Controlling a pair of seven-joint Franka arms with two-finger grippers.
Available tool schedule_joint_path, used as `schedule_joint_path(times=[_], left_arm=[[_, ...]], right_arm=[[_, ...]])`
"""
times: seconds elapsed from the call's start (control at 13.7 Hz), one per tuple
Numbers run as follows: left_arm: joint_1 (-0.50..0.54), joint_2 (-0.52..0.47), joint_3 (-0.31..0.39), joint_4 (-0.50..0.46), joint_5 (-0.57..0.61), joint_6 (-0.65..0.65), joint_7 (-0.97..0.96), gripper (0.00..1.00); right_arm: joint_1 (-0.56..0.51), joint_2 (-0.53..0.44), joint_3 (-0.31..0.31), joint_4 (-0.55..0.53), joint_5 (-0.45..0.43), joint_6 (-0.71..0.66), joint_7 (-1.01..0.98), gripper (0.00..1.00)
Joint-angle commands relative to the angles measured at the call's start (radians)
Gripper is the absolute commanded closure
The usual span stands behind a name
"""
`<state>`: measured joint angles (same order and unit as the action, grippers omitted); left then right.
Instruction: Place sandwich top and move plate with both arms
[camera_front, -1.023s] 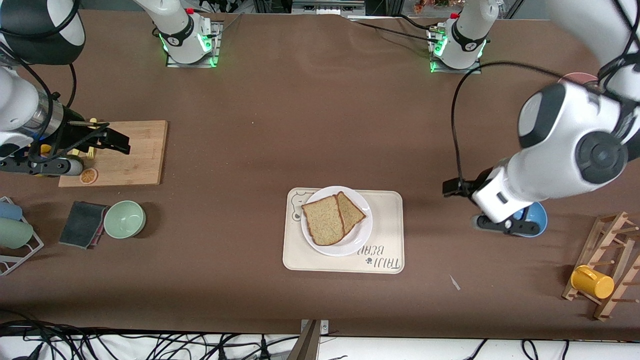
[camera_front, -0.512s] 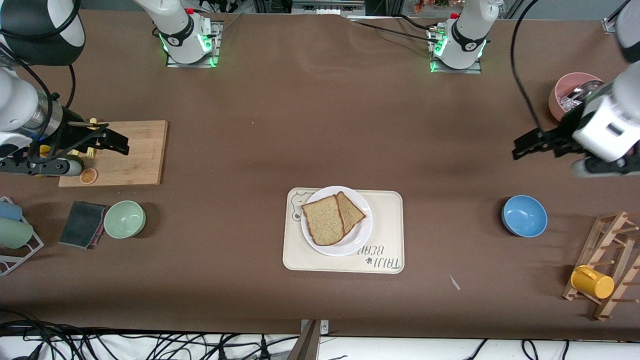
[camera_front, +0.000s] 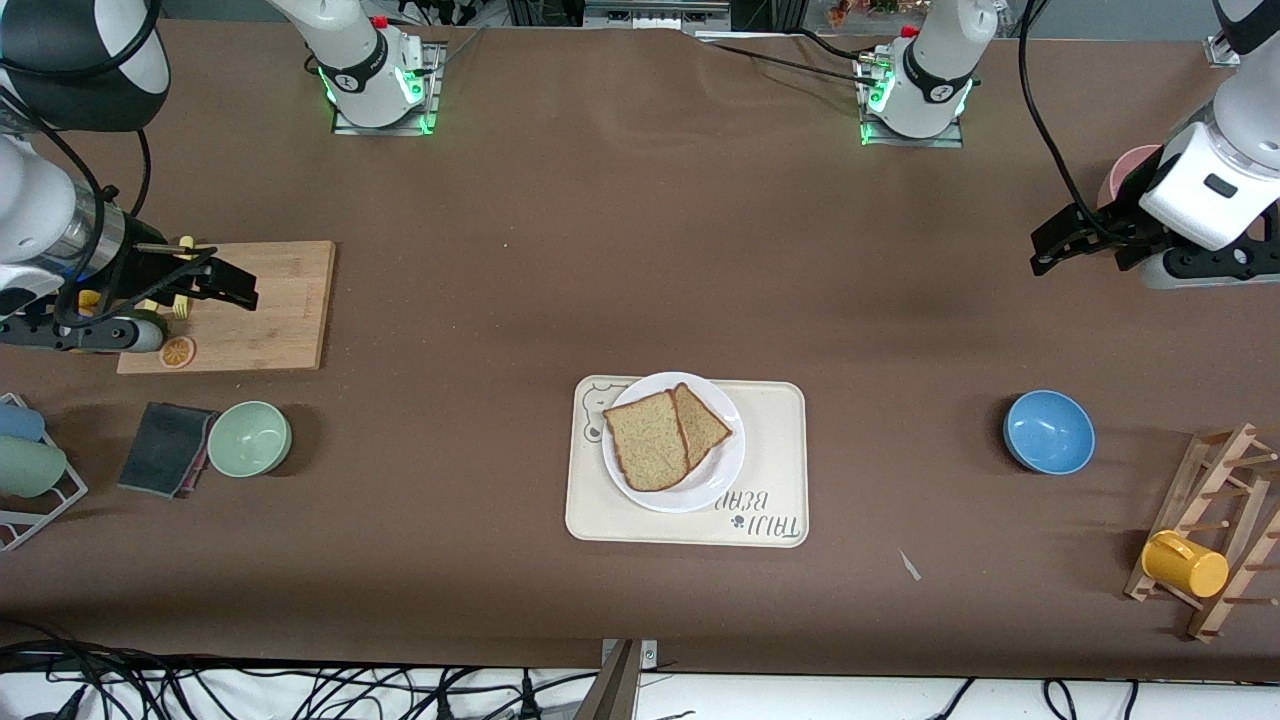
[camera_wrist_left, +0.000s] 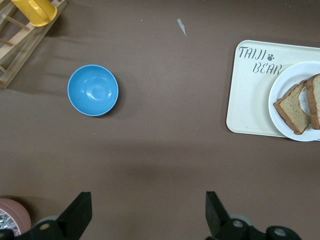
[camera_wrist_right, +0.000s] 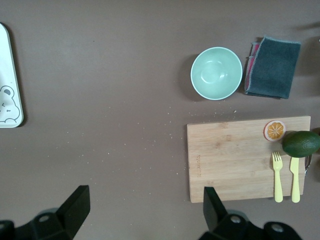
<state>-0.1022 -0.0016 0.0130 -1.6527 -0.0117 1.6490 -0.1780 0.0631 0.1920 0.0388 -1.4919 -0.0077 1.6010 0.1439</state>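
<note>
While both arms hang clear, left gripper (camera_front: 1062, 243) spread wide, empty, over the table's left-arm end; right gripper (camera_front: 225, 284) spread wide, empty, over the cutting board (camera_front: 270, 305). Bread slice (camera_front: 648, 440) lies askew on the plate (camera_front: 722, 470), plate near the tray's (camera_front: 780, 440) middle. Risk: uneven two-arm lift tips plate, skewed slice slides off. Tray reads "TAIJI BEAR".

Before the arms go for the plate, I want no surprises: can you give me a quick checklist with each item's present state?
1. Sandwich top on the plate, overlapping the slice under it: ok.
2. Plate on the cream tray: ok.
3. Left pincer open, empty, over bare table: ok.
4. Right pincer open, empty, by the cutting board: ok.
5. Plate rim exposed for gripping: ok.
</note>
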Motion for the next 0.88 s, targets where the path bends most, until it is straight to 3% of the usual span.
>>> schedule_joint_path(times=[0.0, 0.8], left_arm=[[-0.004, 0.002, 0.007, 0.007, 0.033, -0.009, -0.001, 0.0], [-0.005, 0.003, 0.008, 0.011, 0.032, -0.031, -0.001, 0.0]], right_arm=[[-0.002, -0.002, 0.003, 0.001, -0.011, 0.005, -0.004, 0.0], [-0.006, 0.0, 0.003, 0.001, -0.011, 0.008, -0.004, 0.0]])
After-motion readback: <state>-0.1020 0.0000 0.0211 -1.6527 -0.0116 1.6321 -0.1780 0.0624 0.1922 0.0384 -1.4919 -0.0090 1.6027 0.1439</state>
